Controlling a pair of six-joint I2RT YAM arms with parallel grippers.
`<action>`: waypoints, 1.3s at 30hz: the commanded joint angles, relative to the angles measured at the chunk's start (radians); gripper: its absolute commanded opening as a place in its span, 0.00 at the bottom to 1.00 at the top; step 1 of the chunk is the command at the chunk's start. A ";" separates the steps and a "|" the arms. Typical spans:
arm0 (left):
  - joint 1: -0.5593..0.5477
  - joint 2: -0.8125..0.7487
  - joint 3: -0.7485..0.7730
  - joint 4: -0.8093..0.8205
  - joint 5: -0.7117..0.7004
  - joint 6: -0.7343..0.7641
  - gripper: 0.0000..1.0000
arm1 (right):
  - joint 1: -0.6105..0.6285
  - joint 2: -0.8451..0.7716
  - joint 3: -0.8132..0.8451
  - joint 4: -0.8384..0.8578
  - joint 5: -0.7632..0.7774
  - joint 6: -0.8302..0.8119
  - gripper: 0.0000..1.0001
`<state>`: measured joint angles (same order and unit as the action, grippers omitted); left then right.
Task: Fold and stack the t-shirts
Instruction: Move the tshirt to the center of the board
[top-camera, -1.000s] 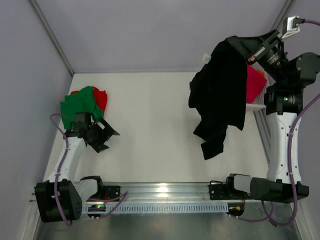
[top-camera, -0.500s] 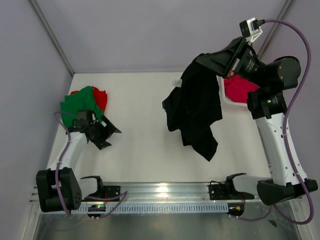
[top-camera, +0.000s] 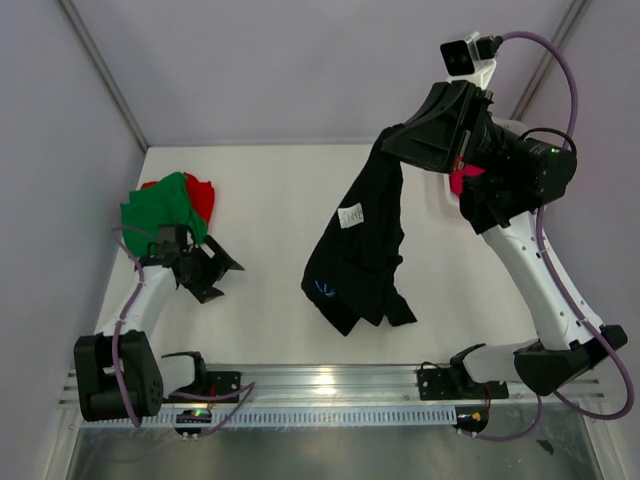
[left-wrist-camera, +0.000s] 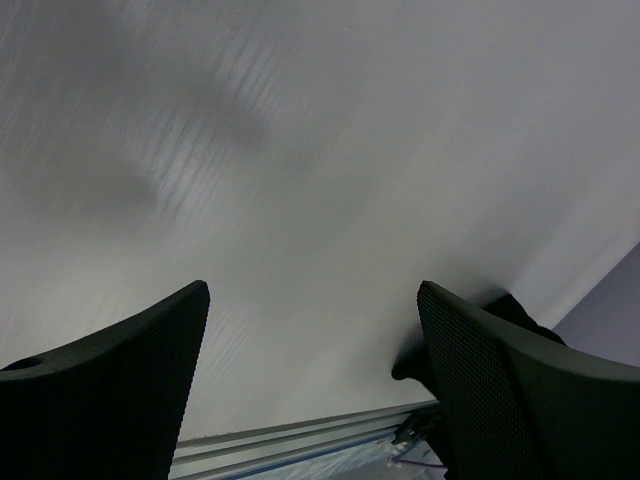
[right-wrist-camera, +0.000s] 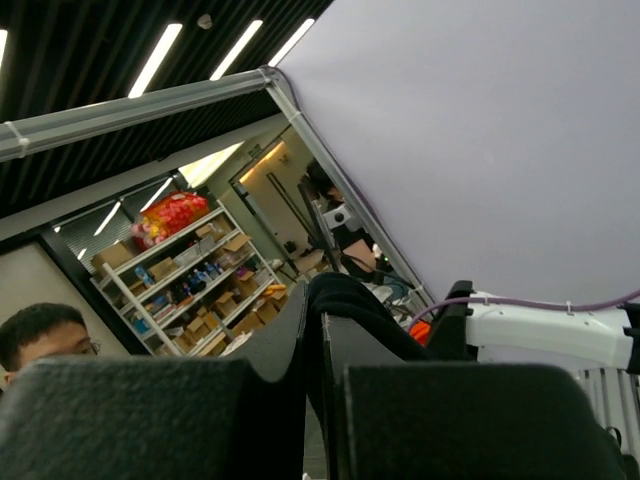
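Right pincer (top-camera: 392, 141) clamps the black t-shirt (top-camera: 360, 250) by its top; its length hangs down and leftward from me. My left pincer (top-camera: 214, 279), jaws apart, sits well left of it.

right claw (top-camera: 395, 140): its tips vanish into the black t-shirt (top-camera: 365, 255) | pink t-shirt (top-camera: 462, 181): we glimpse only a sliver behind the right arm (top-camera: 520, 262) | red t-shirt (top-camera: 204, 196): mostly under the green t-shirt (top-camera: 160, 208) | white label (top-camera: 350, 217): print too small for us | left claw (left-wrist-camera: 312, 310): fingers cut off at the bottom edge of its wrist view only
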<state>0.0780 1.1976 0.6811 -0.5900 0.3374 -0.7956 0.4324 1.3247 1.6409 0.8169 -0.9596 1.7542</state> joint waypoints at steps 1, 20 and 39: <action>-0.001 0.003 -0.008 0.047 0.017 0.007 0.87 | 0.008 -0.001 0.060 0.198 0.107 0.100 0.03; 0.000 -0.021 0.011 0.019 0.015 0.019 0.87 | -0.026 -0.104 -0.079 -1.407 0.715 -0.928 0.03; -0.001 -0.038 0.017 -0.011 0.014 0.027 0.87 | -0.024 -0.090 -0.133 -1.638 0.955 -1.018 0.03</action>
<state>0.0780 1.1858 0.6765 -0.5911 0.3378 -0.7799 0.4099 1.2392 1.5078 -0.8204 -0.0509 0.7532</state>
